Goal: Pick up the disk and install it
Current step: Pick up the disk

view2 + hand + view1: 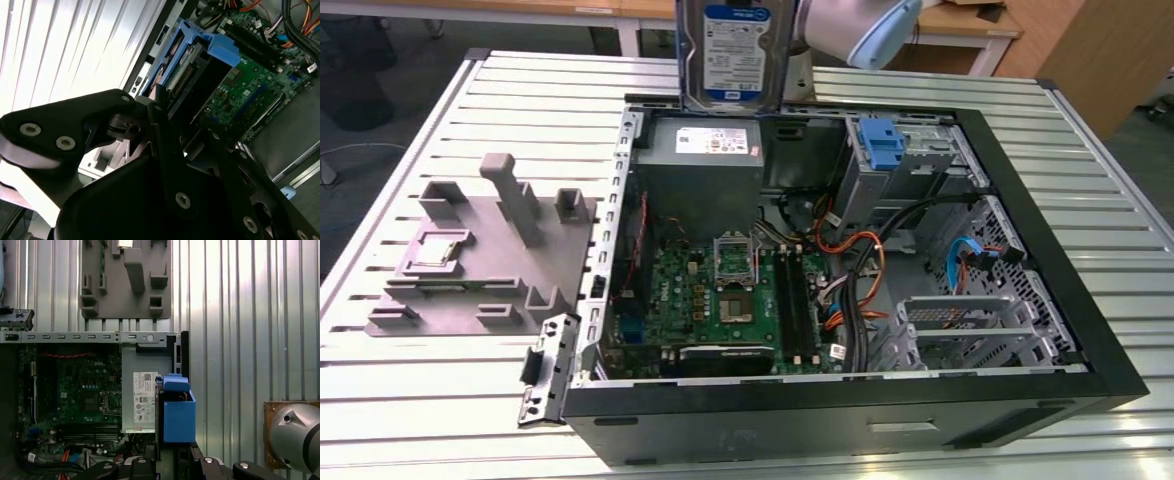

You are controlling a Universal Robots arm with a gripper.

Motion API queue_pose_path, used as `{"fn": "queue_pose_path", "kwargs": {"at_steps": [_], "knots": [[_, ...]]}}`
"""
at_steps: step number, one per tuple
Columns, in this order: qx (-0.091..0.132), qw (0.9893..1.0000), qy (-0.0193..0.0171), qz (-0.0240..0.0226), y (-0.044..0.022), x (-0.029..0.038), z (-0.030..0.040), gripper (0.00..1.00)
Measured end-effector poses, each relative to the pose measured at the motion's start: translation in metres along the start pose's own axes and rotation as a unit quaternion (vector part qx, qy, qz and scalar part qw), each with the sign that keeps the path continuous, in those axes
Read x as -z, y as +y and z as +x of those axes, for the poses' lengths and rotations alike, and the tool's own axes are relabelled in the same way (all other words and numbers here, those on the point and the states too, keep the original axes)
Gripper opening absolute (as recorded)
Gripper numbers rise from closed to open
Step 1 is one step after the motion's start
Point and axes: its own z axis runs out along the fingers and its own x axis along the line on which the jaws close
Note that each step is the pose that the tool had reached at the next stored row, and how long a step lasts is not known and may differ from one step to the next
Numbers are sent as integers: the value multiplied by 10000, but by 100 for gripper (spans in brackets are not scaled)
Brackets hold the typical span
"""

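A: Where is the disk (731,45)?
B: Off the bench (400,400), held upright at the far rim of the open computer case (1067,330), above the power supply (707,145). In the exterior view its white-and-blue label faces the camera.
A: And the tool (186,117)?
B: Pinching the disk. In the second wrist view the black fingers (164,130) sit either side of the drive, and its blue carrier rail and connector edge point away from them.
A: Is it touching the case?
B: I cannot tell. Its lower edge lines up with the rim in the exterior view. In the first wrist view it hangs just beside the power supply's label.
A: What else is about?
B: The motherboard (720,300) lies bare inside the case. A blue bracket (887,140) sits in the bay toward the exterior view's right. A grey fixture plate (480,250) rests on the slatted bench, just beside the case on the exterior view's left.
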Motion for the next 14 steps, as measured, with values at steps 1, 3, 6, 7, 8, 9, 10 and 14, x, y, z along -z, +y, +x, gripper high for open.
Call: {"fn": "queue_pose_path", "kwargs": {"at_steps": [1, 3, 6, 7, 8, 9, 10, 14], "knots": [[0, 10000, 0, 0, -34, 0, 0, 35], [0, 10000, 0, 0, -101, 1, -2, 35], [0, 10000, 0, 0, -195, 2, -3, 35], [0, 10000, 0, 0, -225, 2, -4, 35], [0, 10000, 0, 0, -258, 2, -4, 35], [0, 10000, 0, 0, -288, 2, -5, 35], [0, 10000, 0, 0, -319, 3, -6, 35], [0, 10000, 0, 0, -435, 4, -8, 35]]}}
